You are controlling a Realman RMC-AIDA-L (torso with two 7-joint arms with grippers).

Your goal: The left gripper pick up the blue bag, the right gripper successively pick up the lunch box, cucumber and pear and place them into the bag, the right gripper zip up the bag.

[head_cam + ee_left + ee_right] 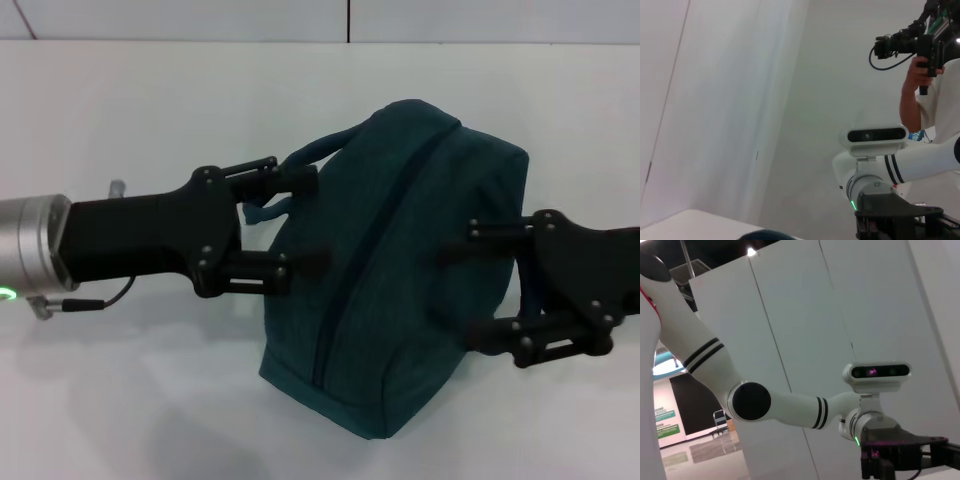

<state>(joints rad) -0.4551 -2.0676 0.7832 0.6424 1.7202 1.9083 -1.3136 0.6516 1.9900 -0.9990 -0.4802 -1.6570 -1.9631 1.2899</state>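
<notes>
Head view: bag (395,270) is lying on the white table (120,110), with a hand on each side.
Bag: dark blue-green fabric, sitting bulky on the table; its zipper (355,265) is running down the middle as a dark line and is looking closed along the length that is showing.
Handle: a strap loop (305,160) is sticking out of the bag's far left end.
Left hand (300,222): reaching in from the left, its fingers are standing spread; the far finger (295,180) is hovering above the strap loop, the near finger (290,265) is hovering above the bag's left side. Nothing is being pinched between them.
Right hand (468,290): reaching in from the right, its fingers are also standing spread; the far finger (455,250) is hovering above the bag's right side, the near finger (485,335) is hovering above the bag's lower right edge.
Left wrist view: looking away from the work, it is showing the other arm (920,162), a wall, and a person (935,75) holding a camera (905,45).
Right wrist view: showing the other arm (765,400) against wall panels; the bag is not showing.
</notes>
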